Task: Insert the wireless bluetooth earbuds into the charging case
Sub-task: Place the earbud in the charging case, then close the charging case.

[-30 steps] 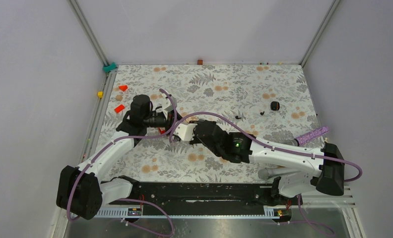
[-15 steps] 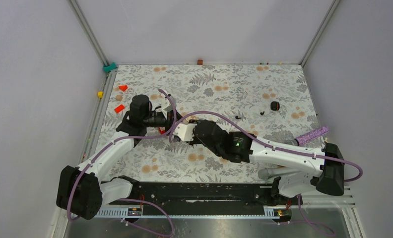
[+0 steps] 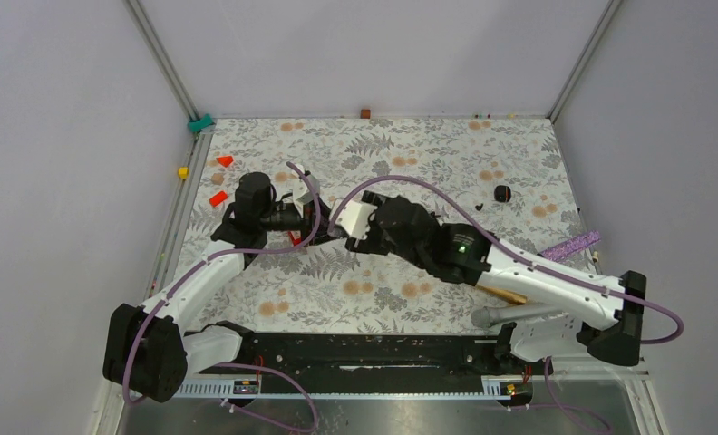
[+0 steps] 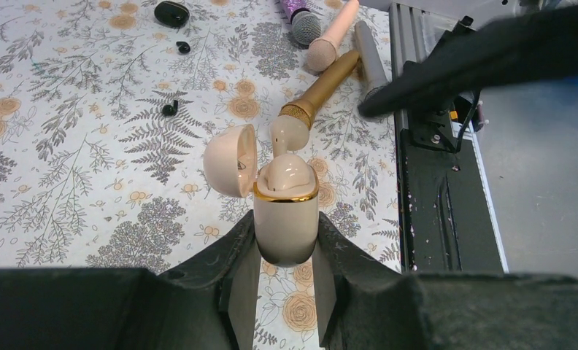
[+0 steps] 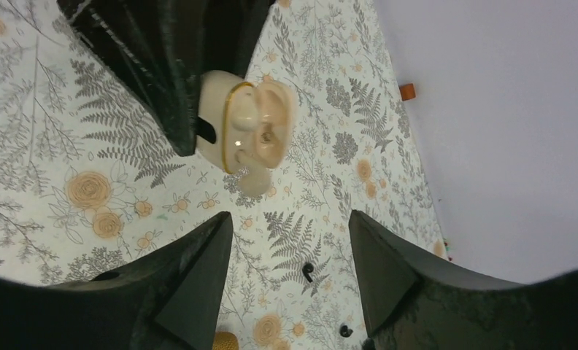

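The cream charging case (image 4: 286,226) with a gold rim stands upright between the fingers of my left gripper (image 4: 285,240), which is shut on it. Its lid (image 4: 230,160) hangs open to the left. One pale earbud (image 4: 287,175) sits in the case and another (image 4: 288,131) pokes up above the rim. My right gripper (image 5: 290,219) is open and empty, a short way from the case (image 5: 220,131). Two black earbuds (image 4: 170,109) (image 4: 183,47) lie on the table further out. In the top view both grippers (image 3: 317,216) (image 3: 337,225) meet left of centre.
A black earbud case (image 3: 502,192) lies at the right rear. A gold microphone (image 4: 321,87), a pink one (image 4: 330,36) and a grey one (image 4: 370,55) lie near the right arm, with a purple glitter one (image 3: 570,246) at the right edge. Orange-red bits (image 3: 218,198) lie far left.
My right gripper has opened and pulled back from the case, and its arm has lifted, uncovering the gold microphone. The left gripper still holds the case in place.
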Available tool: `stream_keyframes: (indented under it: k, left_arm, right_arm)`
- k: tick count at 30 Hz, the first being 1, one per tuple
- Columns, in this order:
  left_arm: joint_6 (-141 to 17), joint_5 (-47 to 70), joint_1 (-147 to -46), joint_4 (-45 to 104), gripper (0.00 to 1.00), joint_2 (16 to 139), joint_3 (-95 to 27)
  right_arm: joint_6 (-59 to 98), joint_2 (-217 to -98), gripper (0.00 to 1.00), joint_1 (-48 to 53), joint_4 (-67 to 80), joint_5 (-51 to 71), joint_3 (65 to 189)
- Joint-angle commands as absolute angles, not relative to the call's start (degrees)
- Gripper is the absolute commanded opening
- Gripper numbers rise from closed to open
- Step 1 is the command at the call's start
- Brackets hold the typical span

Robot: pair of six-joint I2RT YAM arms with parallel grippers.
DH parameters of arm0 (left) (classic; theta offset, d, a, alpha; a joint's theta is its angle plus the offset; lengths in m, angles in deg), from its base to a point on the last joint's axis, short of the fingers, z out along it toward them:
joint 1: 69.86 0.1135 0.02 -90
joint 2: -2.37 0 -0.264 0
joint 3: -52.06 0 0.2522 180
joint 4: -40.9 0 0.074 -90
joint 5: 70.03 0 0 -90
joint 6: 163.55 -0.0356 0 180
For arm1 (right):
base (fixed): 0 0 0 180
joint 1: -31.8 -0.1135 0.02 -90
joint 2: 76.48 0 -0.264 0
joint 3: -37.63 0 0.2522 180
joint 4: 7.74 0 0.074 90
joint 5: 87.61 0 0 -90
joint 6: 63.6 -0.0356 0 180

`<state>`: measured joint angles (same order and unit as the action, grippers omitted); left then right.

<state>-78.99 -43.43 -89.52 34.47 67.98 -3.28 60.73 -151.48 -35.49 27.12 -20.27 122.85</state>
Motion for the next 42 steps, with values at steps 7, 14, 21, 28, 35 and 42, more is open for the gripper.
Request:
stream_keyframes:
  k: [7,14,21,28,35,42]
  left_arm:
    - [-78.9,-49.9,-89.0,38.0,0.00,65.2,-2.7]
    - [-79.0,-56.1,-89.0,39.6,0.00,63.4,-1.4]
    - [-79.0,-58.8,-89.0,39.9,0.00,63.1,-1.3]
    - [-79.2,-59.6,-89.0,39.8,0.00,63.3,-1.2]
    - [-79.4,-59.9,-89.0,39.8,0.00,63.4,-1.1]
    - [-79.7,-59.9,-89.1,39.6,0.00,63.5,-1.0]
  right_arm:
    - [52.8,-142.0,0.70,-25.4,33.1,-5.2,127.0]
    - [54.2,-144.5,0.70,-24.0,30.1,-3.1,122.3]
    - [54.9,-146.1,0.70,-24.0,28.2,1.8,119.5]
    - [49.9,-147.2,0.70,-24.0,25.8,2.2,119.5]
    - [46.5,-147.9,0.70,-24.0,25.8,5.7,120.3]
    - [45.4,-147.7,0.70,-24.0,26.7,7.2,121.1]
